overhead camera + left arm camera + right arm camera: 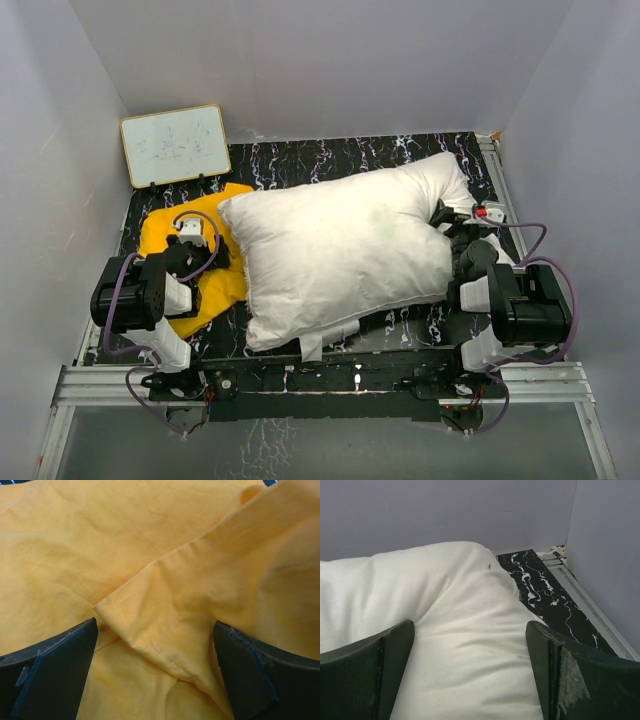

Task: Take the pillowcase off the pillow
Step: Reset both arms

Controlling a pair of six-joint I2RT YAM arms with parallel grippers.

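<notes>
Finishing: we find the pillowcase [220, 288] beside the bare pillow [340, 250], both jaws open, empty; next, we withdraw.

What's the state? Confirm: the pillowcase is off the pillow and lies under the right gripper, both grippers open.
Wrong gripper: the top view shows the pillowcase under the left gripper; the right gripper is over the pillow. The rest holds.

Robot lab test cell.
We see white walls [300, 60] boxing a marbled table [330, 155], a whiteboard [175, 145] upper left.
</notes>
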